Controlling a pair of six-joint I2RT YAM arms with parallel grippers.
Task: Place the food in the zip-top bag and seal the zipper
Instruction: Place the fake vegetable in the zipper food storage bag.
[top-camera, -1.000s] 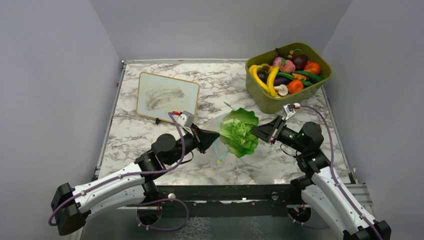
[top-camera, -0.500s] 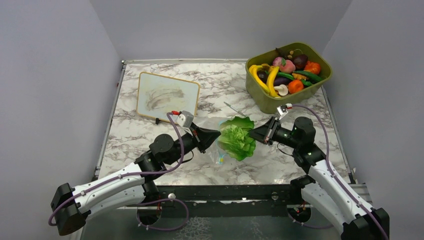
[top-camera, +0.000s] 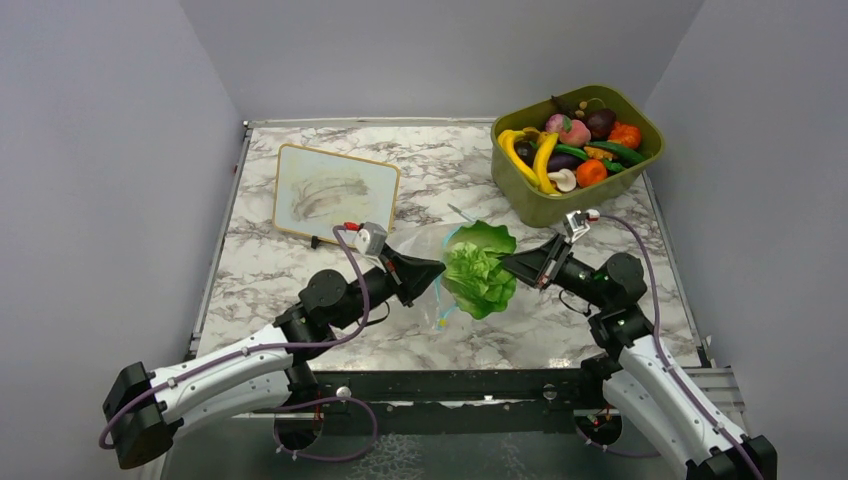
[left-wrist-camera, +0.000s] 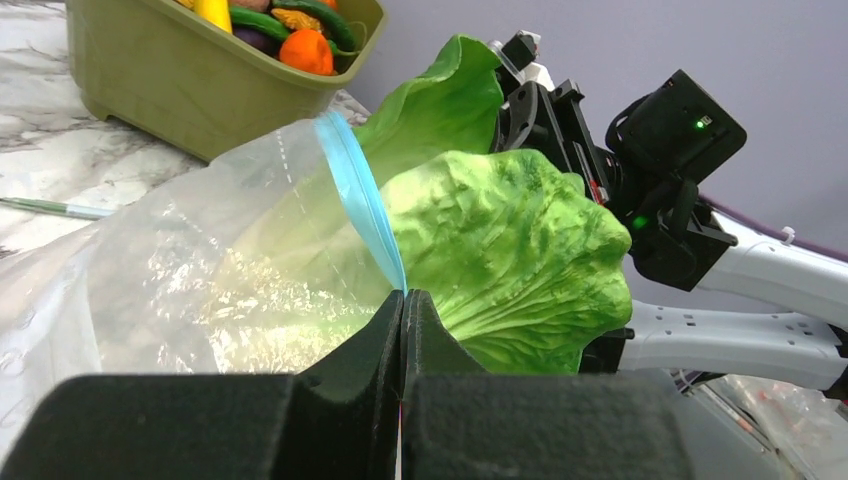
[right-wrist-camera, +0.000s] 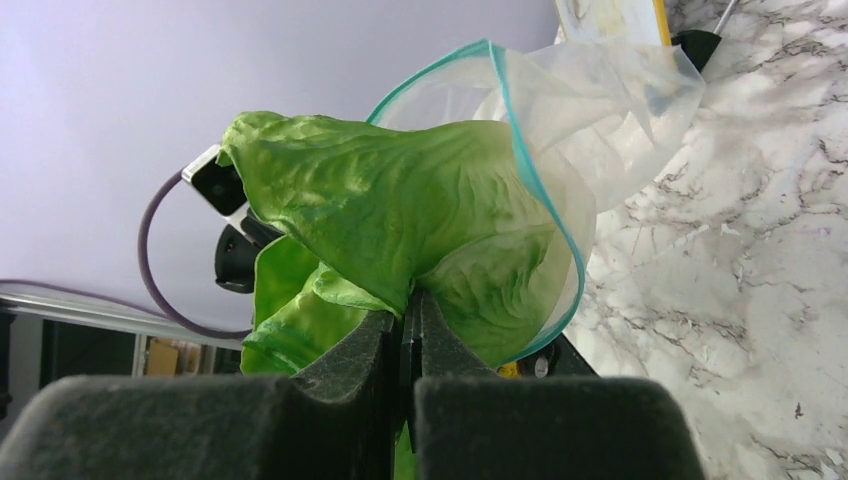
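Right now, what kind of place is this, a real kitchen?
Probably a robot practice booth, not a kitchen: plain grey walls box in a marble-patterned table, two robot arms sit bolted at its edge, and an olive tub holds toy food.

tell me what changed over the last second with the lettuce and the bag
The right end effector, shut on the lettuce, nudged it left toward the zip-top bag mouth, then eased back slightly. The leaf now looks more bunched. The left end effector stayed shut on the zipper, barely moving. Nothing was newly taken or let go. The tub and board are as before.
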